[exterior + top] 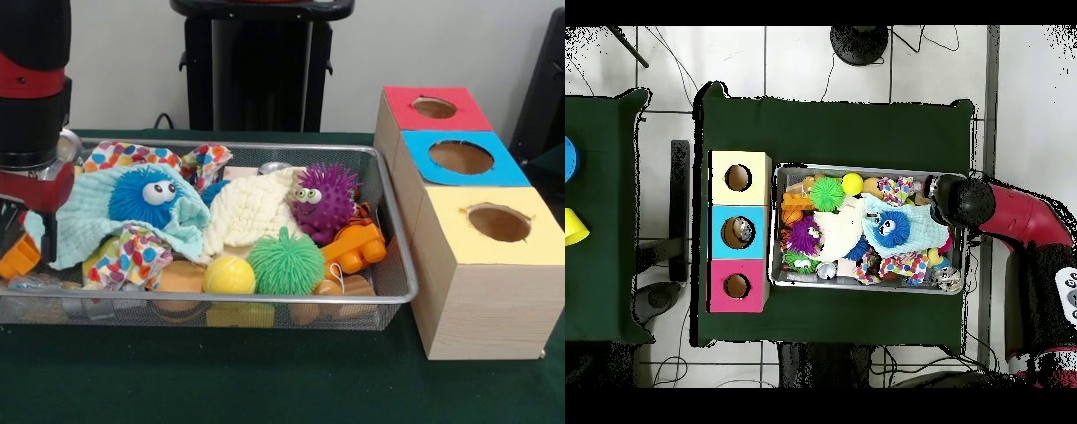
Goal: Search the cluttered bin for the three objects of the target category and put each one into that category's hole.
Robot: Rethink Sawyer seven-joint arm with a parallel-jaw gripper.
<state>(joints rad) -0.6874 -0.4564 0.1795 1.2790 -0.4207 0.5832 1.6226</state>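
Note:
A wire mesh bin holds a heap of toys and cloths. A blue fuzzy ball with eyes lies on a light blue cloth. Near the bin's right end are a purple spiky ball with eyes, a green spiky ball, a yellow ball and an orange toy. Three boxes with round holes stand beside the bin: red, blue, yellow. My gripper hangs over the bin's left end, at the light blue cloth's edge. In the overhead view the gripper is at the bin's right end.
A cream cloth and polka-dot cloths cover part of the heap. An orange piece sits right under the gripper. Wooden items lie along the front wall. Green cloth covers the table.

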